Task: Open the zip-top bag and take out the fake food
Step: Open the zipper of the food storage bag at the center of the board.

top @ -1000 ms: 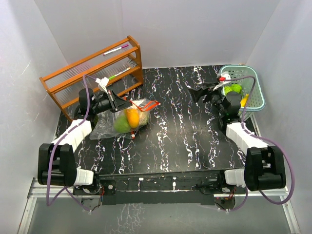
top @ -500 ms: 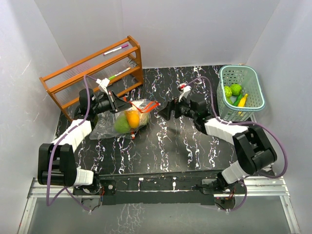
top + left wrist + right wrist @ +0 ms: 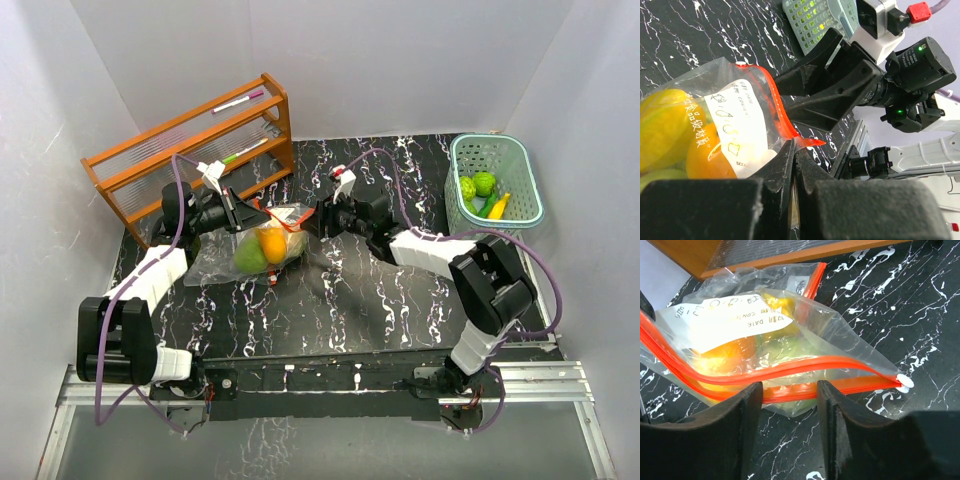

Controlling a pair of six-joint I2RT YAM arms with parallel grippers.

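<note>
The zip-top bag [image 3: 262, 245] lies at the left of the table, its red zip edges [image 3: 790, 365] parted and the white slider [image 3: 905, 382] at one end. Inside it is fake food: an orange piece [image 3: 271, 241] and a green piece [image 3: 250, 258]. My left gripper [image 3: 245, 212] is shut on the bag's upper lip by the red strip [image 3: 795, 145]. My right gripper [image 3: 312, 222] faces the bag's mouth, open. The lower red lip lies just ahead of its tips [image 3: 788, 390]. Its black fingers [image 3: 830, 85] show in the left wrist view.
A pale-teal basket [image 3: 533, 185] at the back right holds green pieces [image 3: 478, 185] and a yellow banana [image 3: 498, 206]. A wooden rack [image 3: 190, 150] with pens stands at the back left, just behind the bag.
My right arm swung from the basket leftward across the table to the bag's mouth, and its jaws have narrowed. The left gripper and the bag stayed put.
</note>
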